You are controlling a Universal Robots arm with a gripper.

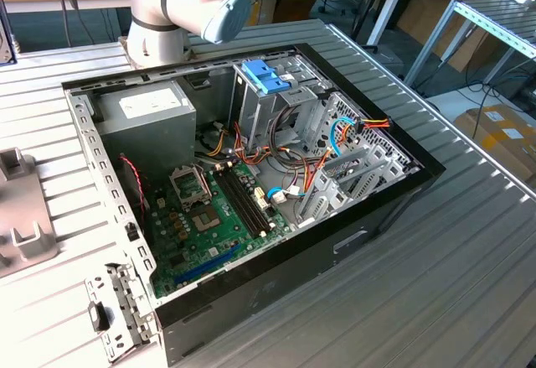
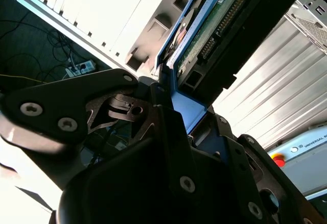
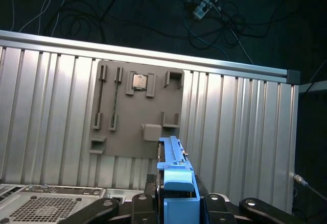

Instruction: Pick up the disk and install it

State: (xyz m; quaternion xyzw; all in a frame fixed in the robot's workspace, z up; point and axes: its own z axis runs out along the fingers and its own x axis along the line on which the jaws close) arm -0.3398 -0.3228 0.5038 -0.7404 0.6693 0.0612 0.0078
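Black tool (image 2: 186, 106) is clamped on the disk (image 2: 217, 25) by its light-blue rail, over the ribbed metal table (image 3: 240, 132).

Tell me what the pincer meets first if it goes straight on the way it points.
In the first wrist view the pincer, shut on the disk, points at the grey plate on the slatted table. The disk's far end would likely touch that plate first; depth is unclear.
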